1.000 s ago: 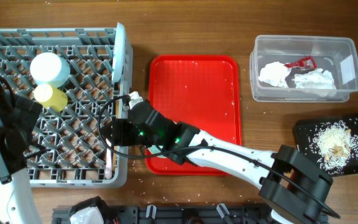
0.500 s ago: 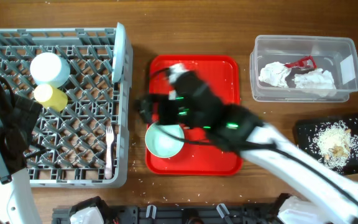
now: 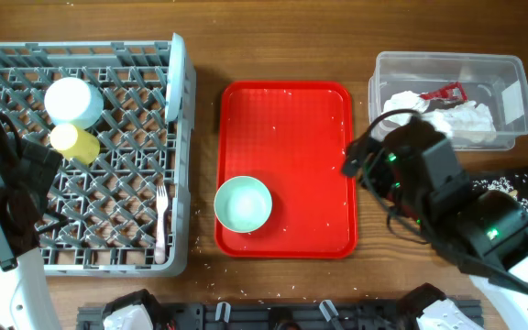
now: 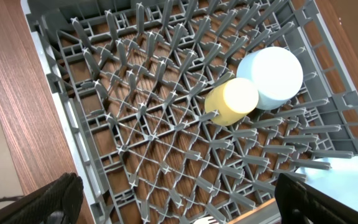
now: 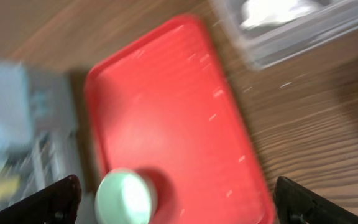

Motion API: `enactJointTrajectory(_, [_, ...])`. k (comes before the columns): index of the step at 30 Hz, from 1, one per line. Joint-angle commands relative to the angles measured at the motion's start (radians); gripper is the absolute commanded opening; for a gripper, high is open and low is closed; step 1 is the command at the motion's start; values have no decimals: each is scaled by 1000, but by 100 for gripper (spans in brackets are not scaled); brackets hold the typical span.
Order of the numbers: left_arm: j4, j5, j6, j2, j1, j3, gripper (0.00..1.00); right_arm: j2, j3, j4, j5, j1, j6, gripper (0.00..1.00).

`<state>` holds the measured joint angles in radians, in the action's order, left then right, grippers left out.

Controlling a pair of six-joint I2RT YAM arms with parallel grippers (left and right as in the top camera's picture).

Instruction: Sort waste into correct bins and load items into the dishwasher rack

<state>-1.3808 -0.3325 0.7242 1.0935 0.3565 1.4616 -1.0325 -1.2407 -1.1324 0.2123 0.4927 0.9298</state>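
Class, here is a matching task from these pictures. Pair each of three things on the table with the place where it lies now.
Things:
1. fork
2. green bowl
3. napkins

Places:
A. red tray
B. clear tub
C. grey rack

Pairs: 1-C, 2-A, 3-B.

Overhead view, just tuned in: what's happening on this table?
Neither arm holds anything. The right gripper hangs open by the red tray, where the pale green bowl sits, not yet loaded. The left gripper is open over the dishwasher rack, which holds the fork, yellow cup, light blue bowl and plate. Napkins lie in the clear tub.
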Motion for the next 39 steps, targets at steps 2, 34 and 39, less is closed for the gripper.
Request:
enactJointTrajectory(2, [2, -17, 17, -4, 6, 8, 100, -15, -6, -79, 134, -204, 13, 100])
enactJointTrajectory(34, [-97, 827, -223, 7, -432, -55, 90, -19, -5, -110, 153, -268, 14, 100])
enactJointTrajectory(39, [-18, 710, -156, 48, -674, -89, 87, -19, -5, -109, 153, -268, 14, 100])
